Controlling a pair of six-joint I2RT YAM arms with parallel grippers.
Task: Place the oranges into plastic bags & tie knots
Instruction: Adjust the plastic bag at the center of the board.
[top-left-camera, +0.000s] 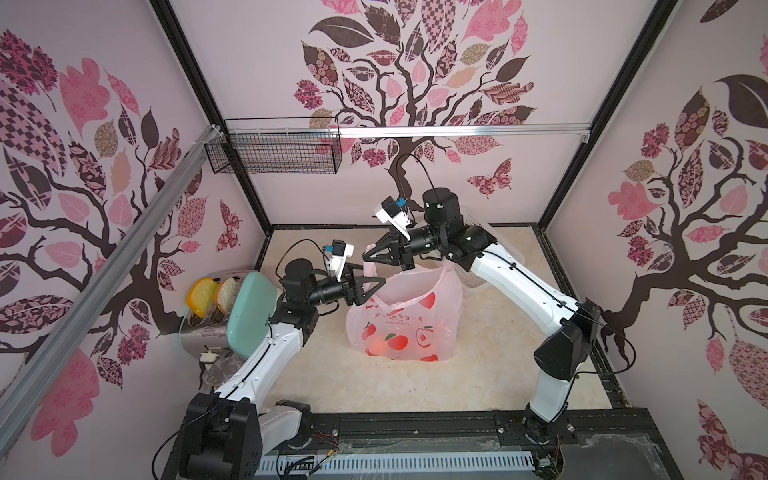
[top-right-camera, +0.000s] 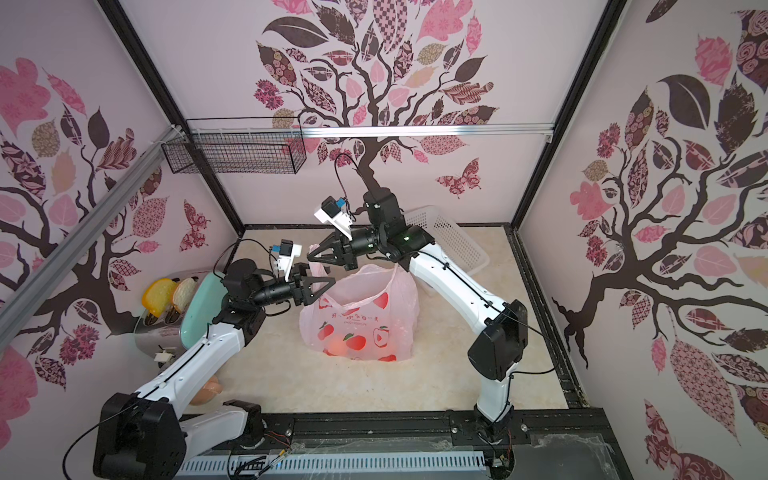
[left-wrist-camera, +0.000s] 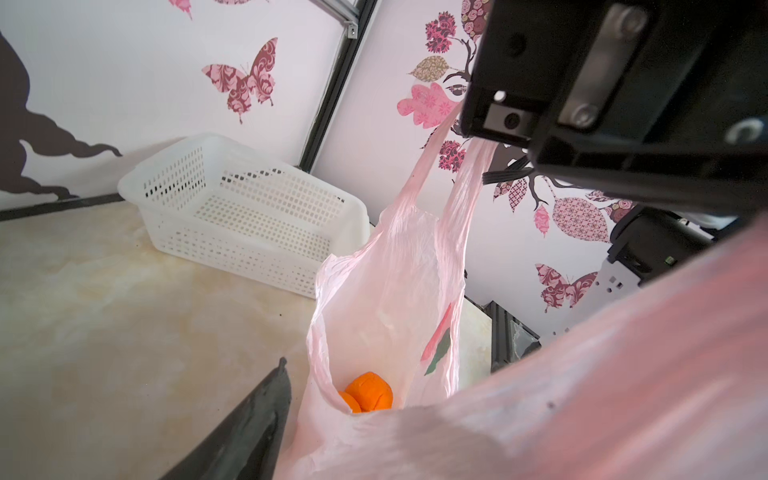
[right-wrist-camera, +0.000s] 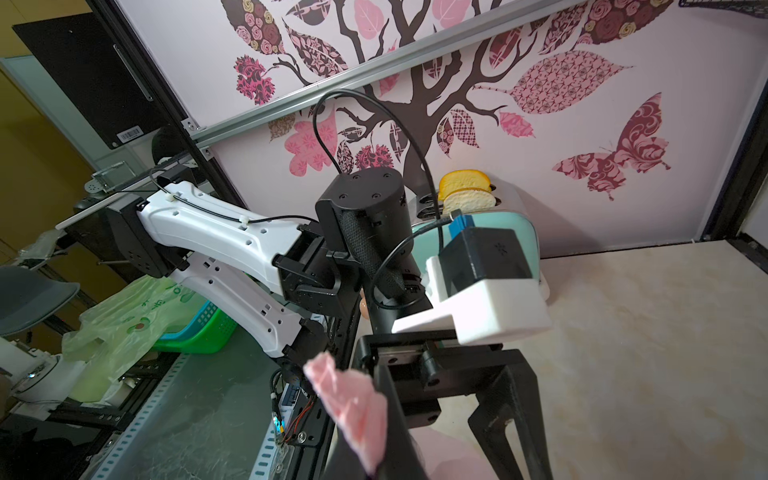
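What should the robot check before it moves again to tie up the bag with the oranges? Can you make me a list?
1. Oranges inside the pink bag: ok, two show at the bottom.
2. White basket shows no oranges: ok.
3. Right claw shut on one handle: ok.
4. Left claw gripping the bag's other side: not ok, it is open.
5. Knot tied: not ok, the bag's mouth gapes.
6. No orange hidden elsewhere: cannot tell.

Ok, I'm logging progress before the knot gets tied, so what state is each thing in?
plastic bag: upright, mouth open, untied
oranges: at the bottom of the bag
right gripper: shut on the plastic bag's handle
left gripper: open
white basket: empty
toaster: slices standing in its slots
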